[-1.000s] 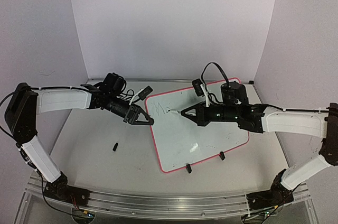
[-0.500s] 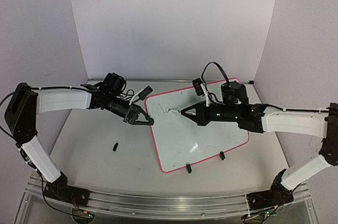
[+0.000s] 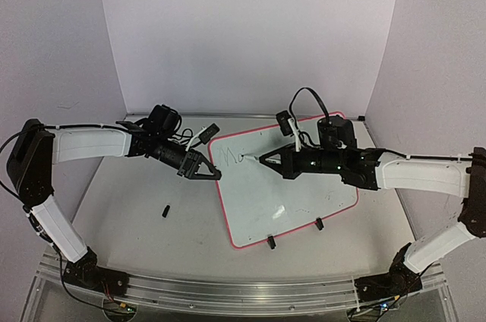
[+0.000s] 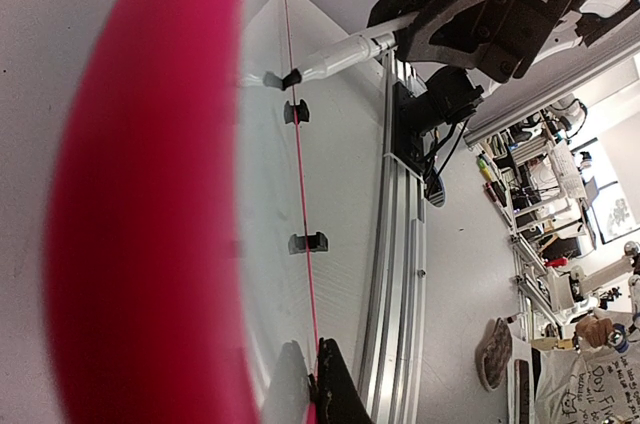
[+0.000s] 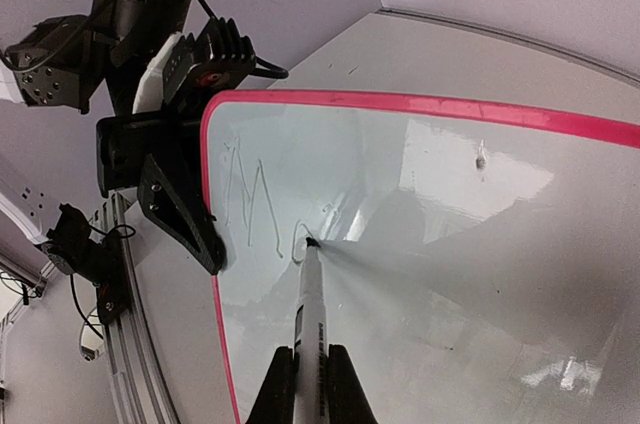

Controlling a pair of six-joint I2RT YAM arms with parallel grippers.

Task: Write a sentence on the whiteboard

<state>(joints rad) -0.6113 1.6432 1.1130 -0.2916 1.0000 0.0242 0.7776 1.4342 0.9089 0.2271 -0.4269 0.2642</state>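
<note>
Your right fingers (image 3: 263,160) are clenched on a white marker (image 3: 251,159). Its black tip touches the whiteboard (image 3: 304,200) near the top left corner. A second ago there was a big zigzag "M" and only part of an "o" there. Now a small round "o" sits just beside the "M", so the sentence (image 3: 231,157) reads "Mo". The marker tip has slid a little to the right along the row.

From your right wrist you can see the marker (image 5: 311,309) between the fingers (image 5: 274,394), with its tip on the "o" of the sentence (image 5: 258,209).

Your left fingers (image 3: 213,175) pinch the pink rim on the left side of the whiteboard. That arm has not moved, and the whiteboard has stayed in the same spot. From the left wrist the pink rim (image 4: 150,204) looks big and blurry.

The whiteboard lies on the table (image 3: 129,208), turned a bit, with its two black clip feet (image 3: 271,242) on the near edge. A small black piece (image 3: 165,210) lies on the table well to the left.
</note>
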